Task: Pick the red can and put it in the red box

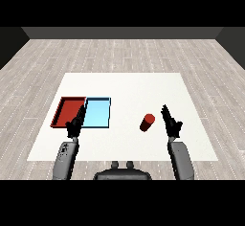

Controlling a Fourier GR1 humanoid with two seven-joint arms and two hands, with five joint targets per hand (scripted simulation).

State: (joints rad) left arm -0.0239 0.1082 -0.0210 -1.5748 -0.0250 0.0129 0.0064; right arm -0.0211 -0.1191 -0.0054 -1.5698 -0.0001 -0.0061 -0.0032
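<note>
Red is the can (pixel 147 122), standing a little right of the frame's centre on the white bench (pixel 129 88), tilted so its top leans toward the upper right. It is untouched, with bare bench all round it. The right hand (pixel 171 123) is just beside it on the right, apart from it, its fingers (pixel 165 110) straight and pressed together, pointing toward the top of the frame and holding nothing. Its grey forearm (pixel 181 160) comes in from the lower right.

In the left half of the frame the red tray (pixel 61 110) and the light blue tray (pixel 109 110) lie side by side with their near edges touching, the red one to the left. The left hand (pixel 75 125) sits at the lower edge of the two trays, its straight fingers (pixel 82 112) reaching up over the seam between them; whether they touch a tray I cannot tell. It holds nothing. The can is well apart from both trays, to the right of the blue one
</note>
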